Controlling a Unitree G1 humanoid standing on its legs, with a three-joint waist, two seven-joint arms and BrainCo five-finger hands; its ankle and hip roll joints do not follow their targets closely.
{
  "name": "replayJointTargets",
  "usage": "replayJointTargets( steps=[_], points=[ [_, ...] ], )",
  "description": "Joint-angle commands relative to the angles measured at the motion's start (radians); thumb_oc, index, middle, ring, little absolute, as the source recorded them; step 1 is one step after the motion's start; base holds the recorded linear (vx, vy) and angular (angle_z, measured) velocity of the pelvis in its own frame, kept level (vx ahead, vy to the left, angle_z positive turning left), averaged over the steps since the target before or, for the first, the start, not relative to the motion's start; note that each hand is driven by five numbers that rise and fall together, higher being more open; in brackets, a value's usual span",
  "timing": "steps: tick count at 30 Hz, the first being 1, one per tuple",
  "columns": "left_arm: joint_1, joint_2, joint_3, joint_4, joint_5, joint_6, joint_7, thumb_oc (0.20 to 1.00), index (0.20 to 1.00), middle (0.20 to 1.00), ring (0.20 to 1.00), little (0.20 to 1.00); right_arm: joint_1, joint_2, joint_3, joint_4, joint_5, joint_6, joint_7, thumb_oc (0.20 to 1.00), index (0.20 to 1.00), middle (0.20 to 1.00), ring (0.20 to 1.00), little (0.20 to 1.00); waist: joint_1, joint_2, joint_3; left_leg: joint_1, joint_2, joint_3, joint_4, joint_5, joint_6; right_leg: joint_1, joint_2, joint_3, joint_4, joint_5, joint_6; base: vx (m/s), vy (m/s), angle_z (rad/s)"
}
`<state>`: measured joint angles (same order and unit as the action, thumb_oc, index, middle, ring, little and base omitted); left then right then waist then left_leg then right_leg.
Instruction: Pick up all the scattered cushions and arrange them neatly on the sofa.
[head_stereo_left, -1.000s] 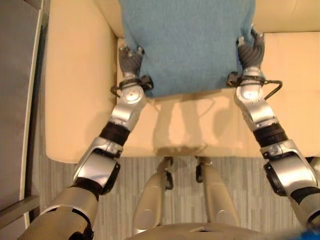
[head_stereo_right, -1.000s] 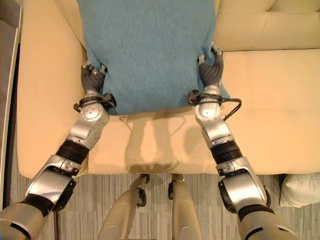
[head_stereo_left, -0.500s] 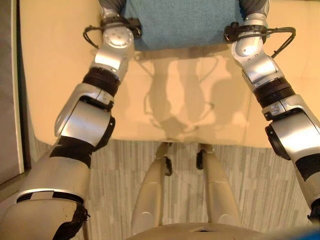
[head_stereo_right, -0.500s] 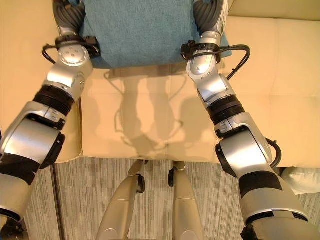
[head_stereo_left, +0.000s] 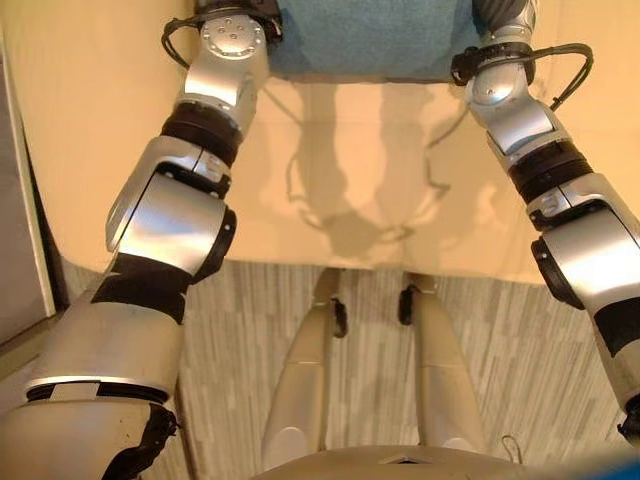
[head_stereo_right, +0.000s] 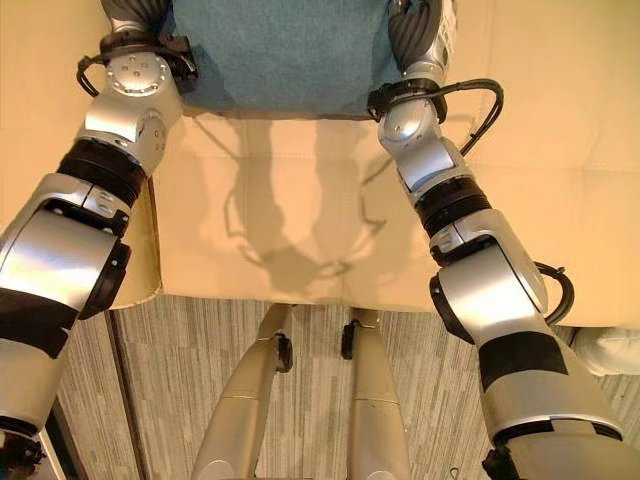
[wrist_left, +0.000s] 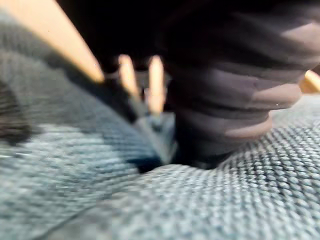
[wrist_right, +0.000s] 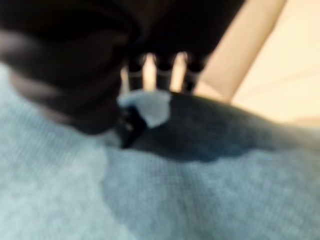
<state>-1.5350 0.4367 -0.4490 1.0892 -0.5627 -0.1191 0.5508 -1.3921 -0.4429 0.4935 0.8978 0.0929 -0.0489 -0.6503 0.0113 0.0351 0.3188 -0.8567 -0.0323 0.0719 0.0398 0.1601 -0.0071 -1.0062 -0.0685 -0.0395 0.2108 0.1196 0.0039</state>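
Blue cushion (head_stereo_right: 280, 50) between both hands, on sofa (head_stereo_right: 560, 180)

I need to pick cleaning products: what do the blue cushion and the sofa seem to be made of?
The blue cushion looks like a matte woven or knitted fabric: the left wrist view shows a coarse, ribbed weave. The sofa looks like smooth cream leather or a leather imitation, with stitched seams and a soft sheen; which of the two I cannot tell.

Warm, fairly bright light falls from overhead, and soft-edged shadows of the arms lie on the cream sofa seat (head_stereo_left: 360, 180). Highlights gleam on the silver arm shells. Both wrist views are heavily blurred, with the blue cushion (wrist_left: 210, 200) weave sharp only at the lower right of the left one.
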Motion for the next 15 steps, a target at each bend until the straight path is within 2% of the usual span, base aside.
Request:
replayJointTargets(
  steps=[1,7,15],
  points=[
    [0.023,-0.110,-0.003,-0.077,0.011,-0.058,-0.045,1.000,1.000,1.000,1.000,1.000,-0.092,0.112,0.031,-0.041,-0.053,-0.053,0.018,1.000,1.000,1.000,1.000,1.000,-0.018,-0.013,-0.106,0.002,-0.014,-0.054,-0.026,0.004,-0.012,0.144,-0.049,0.026,-0.243,0.163,0.129,0.02,-0.013,0.06],
    [0.093,-0.101,0.031,-0.071,0.002,-0.051,-0.047,1.000,1.000,1.000,1.000,1.000,-0.062,0.093,0.007,-0.059,-0.055,-0.049,0.027,1.000,1.000,1.000,1.000,1.000,-0.015,-0.016,-0.110,0.004,-0.015,-0.050,-0.019,-0.003,-0.013,0.146,-0.047,0.025,-0.239,0.159,0.124,0.00,-0.005,0.01],
    [0.186,-0.040,0.079,-0.084,0.006,-0.043,-0.049,1.000,1.000,1.000,1.000,1.000,-0.033,0.042,-0.027,-0.054,-0.046,-0.045,0.040,1.000,1.000,1.000,1.000,1.000,-0.006,-0.018,-0.103,0.016,-0.008,-0.051,-0.010,-0.006,-0.015,0.166,-0.048,0.014,-0.240,0.159,0.122,0.00,0.000,0.00]
  ],
)
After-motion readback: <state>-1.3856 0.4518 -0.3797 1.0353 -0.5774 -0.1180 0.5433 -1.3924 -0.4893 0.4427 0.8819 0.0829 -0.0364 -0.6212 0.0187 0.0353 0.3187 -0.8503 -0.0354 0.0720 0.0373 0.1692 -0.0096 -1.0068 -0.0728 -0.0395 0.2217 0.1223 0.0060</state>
